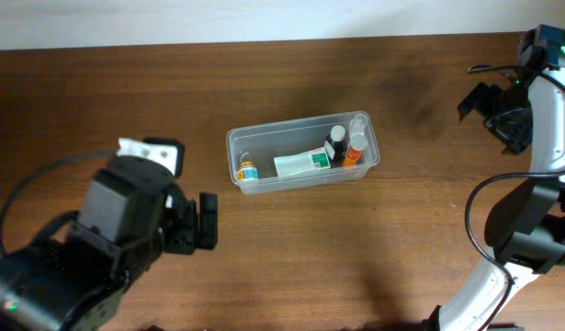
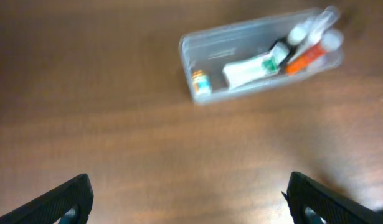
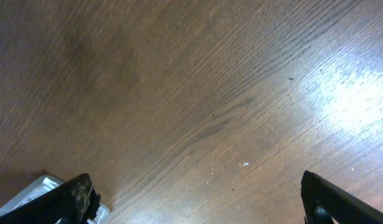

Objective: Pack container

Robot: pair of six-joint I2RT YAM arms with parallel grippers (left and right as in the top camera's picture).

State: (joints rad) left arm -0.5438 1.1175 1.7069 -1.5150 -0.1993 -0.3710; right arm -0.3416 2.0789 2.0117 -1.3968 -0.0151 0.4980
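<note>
Clear container (image 1: 271, 147) on the brown wooden table (image 1: 401, 230), both grippers apart from it
Inside lie a white-green box (image 1: 301, 164), a small yellow bottle (image 1: 248, 171) and 3 bottles (image 1: 355, 150) bunched at one end; the left gripper (image 2: 188, 193), jaws spread and empty, hangs near the container's yellow-bottle end, the right gripper (image 3: 194, 193), equally spread, well beyond its other end; pale wall (image 1: 264, 18) behind

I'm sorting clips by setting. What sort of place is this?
Probably a robotics lab or test bench rather than a home: a wooden table, a robot's left arm and right arm at either side, and a clear container of small bottles staged between them.
</note>
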